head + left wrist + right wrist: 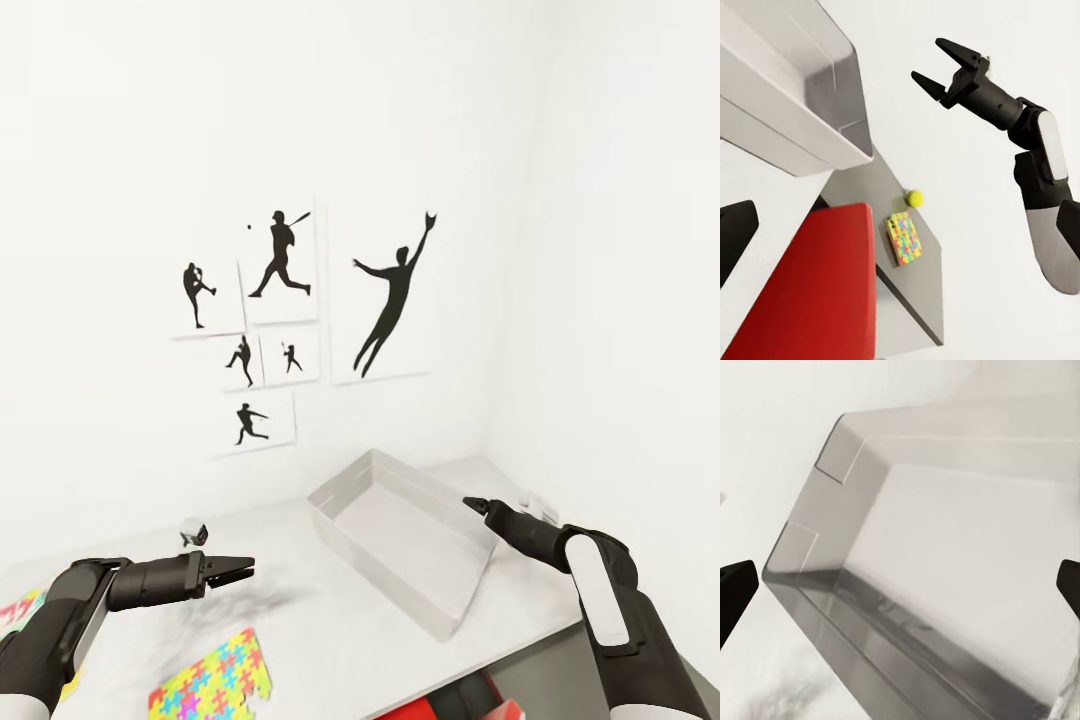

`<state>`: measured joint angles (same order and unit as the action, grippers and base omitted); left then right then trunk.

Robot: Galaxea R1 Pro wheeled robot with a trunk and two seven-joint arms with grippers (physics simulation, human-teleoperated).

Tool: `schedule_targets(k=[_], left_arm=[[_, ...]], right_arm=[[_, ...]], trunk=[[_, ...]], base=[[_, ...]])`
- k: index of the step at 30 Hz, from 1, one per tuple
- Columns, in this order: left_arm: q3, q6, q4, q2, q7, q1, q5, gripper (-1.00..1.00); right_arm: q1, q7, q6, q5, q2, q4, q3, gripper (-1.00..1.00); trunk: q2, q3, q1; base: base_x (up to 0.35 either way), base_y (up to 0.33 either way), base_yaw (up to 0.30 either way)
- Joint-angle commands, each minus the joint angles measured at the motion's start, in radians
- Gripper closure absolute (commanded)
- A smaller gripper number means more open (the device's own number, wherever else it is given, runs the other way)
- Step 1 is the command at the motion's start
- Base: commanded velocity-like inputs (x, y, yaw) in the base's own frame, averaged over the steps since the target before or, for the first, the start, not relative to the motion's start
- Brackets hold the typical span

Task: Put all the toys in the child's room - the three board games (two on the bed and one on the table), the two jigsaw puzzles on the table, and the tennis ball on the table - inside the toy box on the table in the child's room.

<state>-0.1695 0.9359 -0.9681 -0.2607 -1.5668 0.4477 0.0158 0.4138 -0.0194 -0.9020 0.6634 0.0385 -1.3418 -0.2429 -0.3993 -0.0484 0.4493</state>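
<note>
On the light grey table (300, 620), the toy box (350, 500) sits toward the far right corner, turned at an angle, and its inside looks bare in the head view and the right wrist view, so no toy seems packed yet. One jigsaw puzzle (215, 685) lies flat at the near edge, left of the box and well apart from it. The left wrist view picks out a second jigsaw puzzle (905, 238) on the dark grey wing, with the tennis ball (914, 198) just beside it. A red, flat thing (470, 700) shows below the table's near edge; what it is cannot be told. The left gripper (245, 569) hovers over the table with wide-open jaws, holding nothing. The right gripper (942, 67) hangs above the box's right rim, jaws wide and empty. Judged so, nearly the whole task is left.
</note>
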Motion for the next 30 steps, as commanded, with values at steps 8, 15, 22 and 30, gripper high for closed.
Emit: schedule_targets(k=[8, 15, 22, 30], left_arm=[[0.001, 0.011, 0.0, 0.0, -0.004, 0.0, -0.001, -1.0], [0.0, 0.011, 0.0, 0.0, -0.004, 0.0, 0.0, -1.0], [0.0, 0.011, 0.0, 0.0, -0.004, 0.0, 0.0, -1.0], [0.0, 0.011, 0.0, 0.0, -0.004, 0.0, 0.0, -1.0]], right_arm=[[0.0, -0.002, -0.004, 0.004, 0.0, 0.0, -0.001, -1.0], [0.0, -0.002, -0.005, 0.004, 0.001, 0.0, -0.001, -1.0], [0.0, -0.002, -0.004, 0.004, 0.001, 0.001, -0.001, -1.0], [0.0, -0.002, -0.004, 0.004, 0.001, 0.001, -0.001, -1.0]], trunk=[[-0.001, 0.0, 0.001], [-0.001, 0.0, 0.001], [-0.001, 0.0, 0.001], [-0.001, 0.0, 0.001]], base=[[0.143, 0.054, -0.001], [0.048, 0.012, 0.0], [0.01, 0.003, 0.0], [0.002, 0.0, 0.0]])
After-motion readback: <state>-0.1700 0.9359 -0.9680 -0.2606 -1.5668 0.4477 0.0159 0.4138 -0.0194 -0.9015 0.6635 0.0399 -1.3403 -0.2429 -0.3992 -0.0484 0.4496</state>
